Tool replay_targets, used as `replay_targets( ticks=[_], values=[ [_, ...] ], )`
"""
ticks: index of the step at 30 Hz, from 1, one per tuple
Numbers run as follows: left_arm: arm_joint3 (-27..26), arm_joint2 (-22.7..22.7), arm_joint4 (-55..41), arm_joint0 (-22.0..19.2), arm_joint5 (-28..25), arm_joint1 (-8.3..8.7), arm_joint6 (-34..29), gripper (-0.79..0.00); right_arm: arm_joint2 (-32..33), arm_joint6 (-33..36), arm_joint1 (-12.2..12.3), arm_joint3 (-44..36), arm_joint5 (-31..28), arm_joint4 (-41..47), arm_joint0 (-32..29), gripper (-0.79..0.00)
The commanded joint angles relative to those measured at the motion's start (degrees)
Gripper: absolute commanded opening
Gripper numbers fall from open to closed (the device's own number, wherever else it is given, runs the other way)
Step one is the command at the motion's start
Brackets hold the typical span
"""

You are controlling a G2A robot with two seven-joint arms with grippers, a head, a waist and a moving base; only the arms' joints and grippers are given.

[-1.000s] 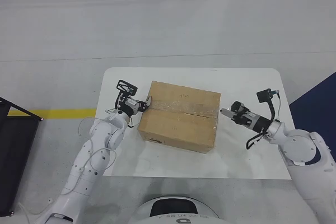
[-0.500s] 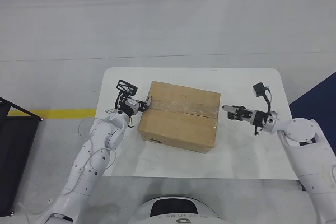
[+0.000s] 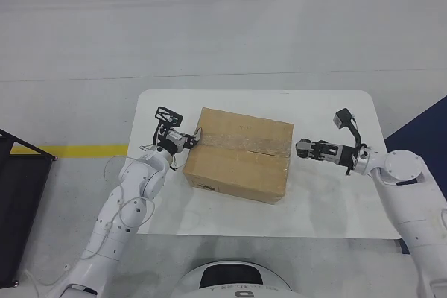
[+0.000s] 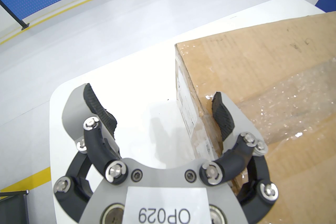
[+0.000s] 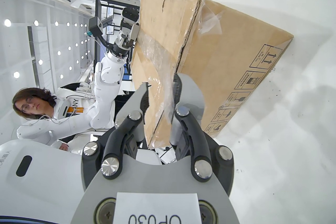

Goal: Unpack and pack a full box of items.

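A closed cardboard box, taped along its top seam, lies in the middle of the white table. My left gripper is open at the box's left end. In the left wrist view one finger rests over the taped top edge of the box, and the other hangs over bare table. My right gripper is at the box's right end, level with the seam. In the right wrist view it stands open by a narrow gap, with the taped edge of the box just beyond its fingertips.
Bare table lies in front of the box and to its right, under the right arm. A black rack stands on the floor to the left. A blue panel stands beyond the table's right side.
The right forearm has swung toward the table's far side and its wrist has turned, while its gripper stayed at the box's right end. The left arm and the box have not moved.
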Motion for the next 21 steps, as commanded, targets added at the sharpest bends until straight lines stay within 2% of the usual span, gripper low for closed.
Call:
replay_targets(
  ticks=[1,14,21],
  values=[
    [0.0,0.0,0.0,0.0,0.0,0.0,0.0,0.0,0.7,0.0,0.1,-0.5,0.0,0.2,-0.7,-0.785],
    [0.0,0.0,0.0,0.0,0.0,0.0,0.0,0.0,4.7,-0.7,1.2,-6.7,0.7,-1.4,-8.0,-0.785],
    [0.0,0.0,0.0,0.0,0.0,0.0,0.0,0.0,4.7,-1.5,1.3,-6.9,1.2,-2.5,-9.2,-0.785]
  ],
)
